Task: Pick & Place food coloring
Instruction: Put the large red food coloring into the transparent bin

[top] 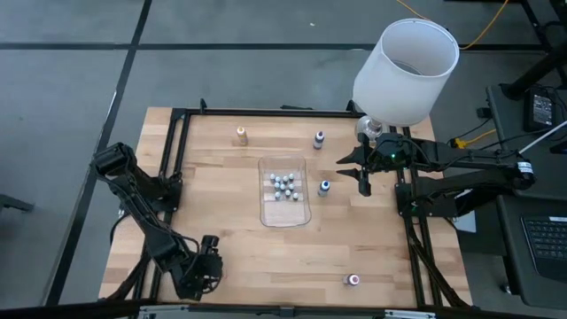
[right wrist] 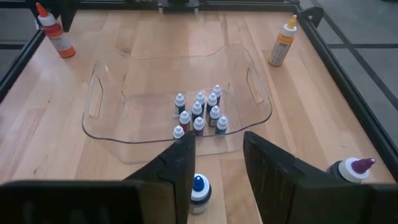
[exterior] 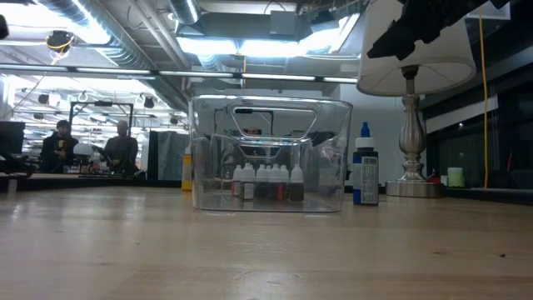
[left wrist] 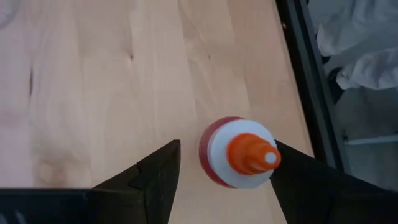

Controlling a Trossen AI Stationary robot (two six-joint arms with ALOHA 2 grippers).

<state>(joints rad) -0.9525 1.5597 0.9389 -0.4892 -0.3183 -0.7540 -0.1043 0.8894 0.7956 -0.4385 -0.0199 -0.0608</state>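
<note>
High view: I am seeing both arms over the wooden table (top: pixel 221 257), with a clear plastic tray (top: pixel 285 215) lying at its middle.
Tray contents: a cluster of small bottles (top: pixel 283 185) is standing inside the tray, most with whitish caps.
Loose bottles: a blue-capped bottle (top: pixel 324 187) is standing just beside the tray; an orange bottle (top: pixel 241 136) and a purple-capped bottle (top: pixel 319 138) are standing toward the far edge; a red bottle (top: pixel 353 280) is standing alone near the front edge.
Right gripper (right wrist: pixel 216 163): I am holding it high and to the right of the blue-capped bottle, fingers part open and not touching it.
Left gripper (left wrist: pixel 227 168): I am holding it with fingers spread wide around a red bottle with an orange tip, with a visible gap on at least one side.
Lamp (top: pixel 406 71): it is standing at the far right corner, close behind the right arm.
Step in hand: I am judging this as the approach, one bottle framed and not pinched.
Next move: I am expecting to close the left fingers gently on the red bottle, then lift it while the right arm stays still.
</note>
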